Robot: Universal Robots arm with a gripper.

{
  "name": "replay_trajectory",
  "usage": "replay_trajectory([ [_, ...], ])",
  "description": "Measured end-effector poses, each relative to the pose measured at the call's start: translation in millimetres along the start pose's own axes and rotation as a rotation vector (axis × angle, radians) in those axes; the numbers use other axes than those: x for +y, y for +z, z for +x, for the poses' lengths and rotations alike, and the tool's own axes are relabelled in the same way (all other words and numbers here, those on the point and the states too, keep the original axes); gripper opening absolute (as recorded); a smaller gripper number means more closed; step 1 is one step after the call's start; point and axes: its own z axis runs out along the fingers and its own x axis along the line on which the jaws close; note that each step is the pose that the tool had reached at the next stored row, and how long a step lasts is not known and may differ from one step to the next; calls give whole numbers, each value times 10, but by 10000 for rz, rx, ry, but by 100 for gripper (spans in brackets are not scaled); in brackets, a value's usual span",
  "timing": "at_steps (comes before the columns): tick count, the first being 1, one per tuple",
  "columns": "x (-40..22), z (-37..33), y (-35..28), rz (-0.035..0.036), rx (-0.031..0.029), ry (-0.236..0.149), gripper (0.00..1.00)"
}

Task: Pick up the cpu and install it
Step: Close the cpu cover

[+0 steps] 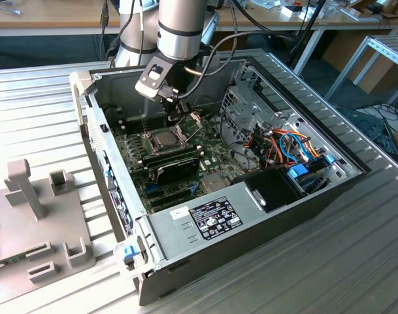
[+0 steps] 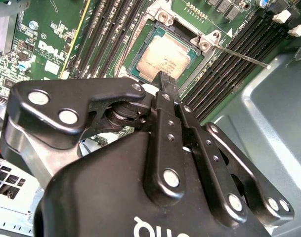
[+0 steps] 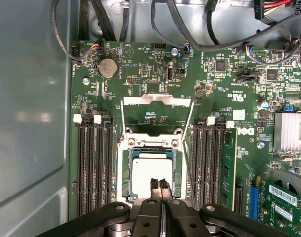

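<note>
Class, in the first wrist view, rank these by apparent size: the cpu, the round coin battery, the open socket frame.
1. open socket frame
2. cpu, partly covered by the tool
3. coin battery, clearly smallest

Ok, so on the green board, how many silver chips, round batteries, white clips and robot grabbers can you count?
cpu: 1
round battery: 1
white clips: 4
gripper: 1
Total: 7
</note>
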Motion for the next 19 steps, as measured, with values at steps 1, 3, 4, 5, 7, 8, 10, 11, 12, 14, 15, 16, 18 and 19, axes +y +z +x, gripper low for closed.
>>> replay_trajectory([
  [1,0,0,-1,0,-1,0,11],
  [3,0,0,-2,1,-1,0,11],
  [4,0,0,-2,0,0,0,11],
  [5,0,0,-2,0,-1,0,11],
  [7,0,0,-3,1,-1,0,11],
  [8,0,0,-3,0,-1,0,11],
  [10,0,0,-3,1,-1,0,11],
  [11,2,-1,-3,1,-2,-1,11],
  [12,7,-1,-3,1,-3,-2,11],
  [14,29,-1,-2,2,-1,-1,11],
  [15,47,-2,-2,3,-1,0,11],
  [16,50,-2,-2,4,-1,0,11],
  [18,52,-1,-2,3,-1,0,11],
  [19,54,-2,-2,3,-1,0,11],
])
